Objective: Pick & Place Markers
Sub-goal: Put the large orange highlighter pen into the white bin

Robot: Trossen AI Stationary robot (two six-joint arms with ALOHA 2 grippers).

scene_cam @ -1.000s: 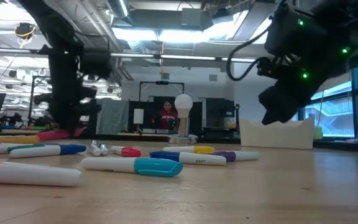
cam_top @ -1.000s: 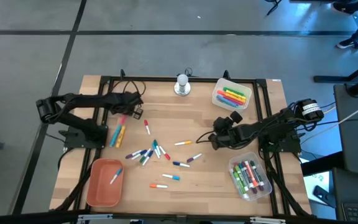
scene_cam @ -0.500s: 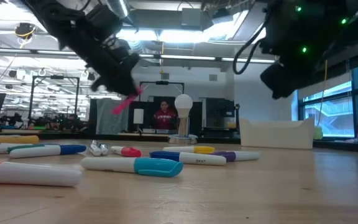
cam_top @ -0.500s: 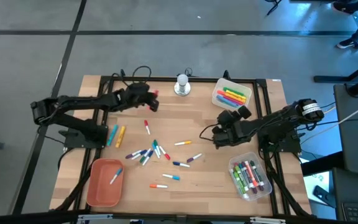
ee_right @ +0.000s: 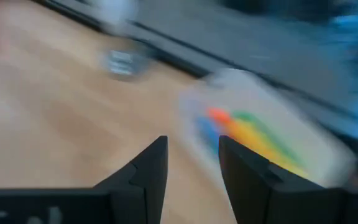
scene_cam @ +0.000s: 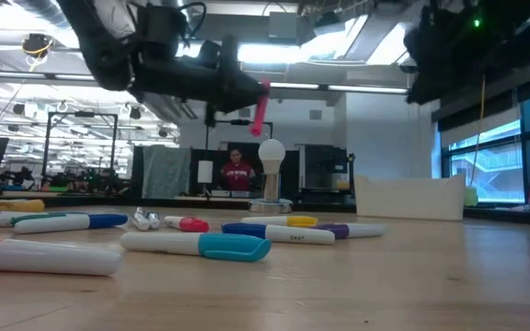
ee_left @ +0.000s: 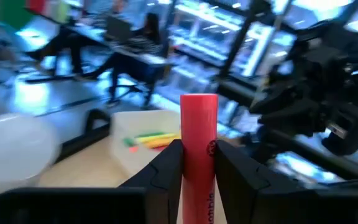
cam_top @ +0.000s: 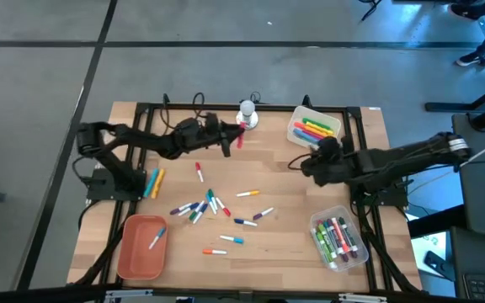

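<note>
Pink marker (cam_top: 240, 137) clamped in the left gripper (cam_top: 229, 140) rides at upper centre toward the upper-right tray (cam_top: 296, 136), needing a drop; right gripper (cam_top: 303, 166) empty, fingers apart.

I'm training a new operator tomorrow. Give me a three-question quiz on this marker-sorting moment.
1. True or false: the left claw is shut on a pink marker.
2. Which holder contains a single marker?
A. the orange tray
B. the far clear bin
C. the near clear bin
3. Fill in: the right claw holds ____.

Key
1. True; the marker is carried in the air near the white knob.
2. A
3. Nothing; its fingers stand apart with bare table between.
</note>
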